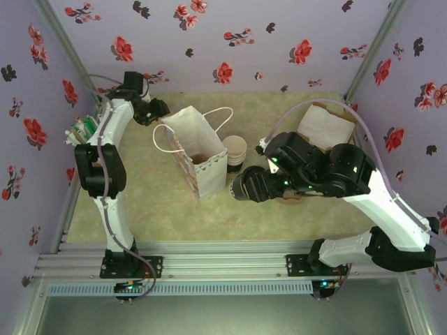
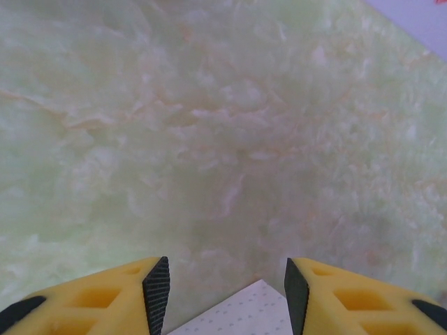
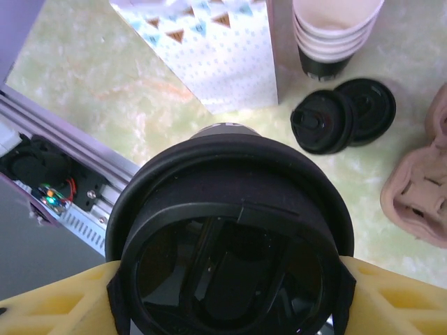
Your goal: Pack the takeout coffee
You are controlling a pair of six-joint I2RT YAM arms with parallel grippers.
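Contact looks solid on the right: the takeout coffee [image 3: 227, 230] sits squarely between the yellow fingers [image 3: 59, 300] of the right gripper [image 3: 230, 279], filling the lower centre of the right wrist frame with its black lid facing the lens. One finger presses its left flank and the other its right, so I read the jaws as clamped on the cup at its own width. Above it in that frame I see the patterned paper bag [image 3: 209, 49] at upper centre, a stack of lidless cups [image 3: 335, 31] at upper right, loose black lids [image 3: 342, 118] just below the stack, and a brown pulp carrier [image 3: 419, 188] at the right edge.

From the top camera, the right arm [image 1: 335, 174] is folded at centre right, its wrist pointing left, just beside the bag's lower right corner. The left arm [image 1: 105, 160] stretches up the left side and bends right at the top, putting the left gripper [image 1: 155, 110] at the bag's upper left corner. In the left wrist frame its pads [image 2: 157, 289] stand partly apart at the bottom edge over the marbled table [image 2: 209, 139], with a corner of the bag between them. I cannot tell whether either pad touches it.
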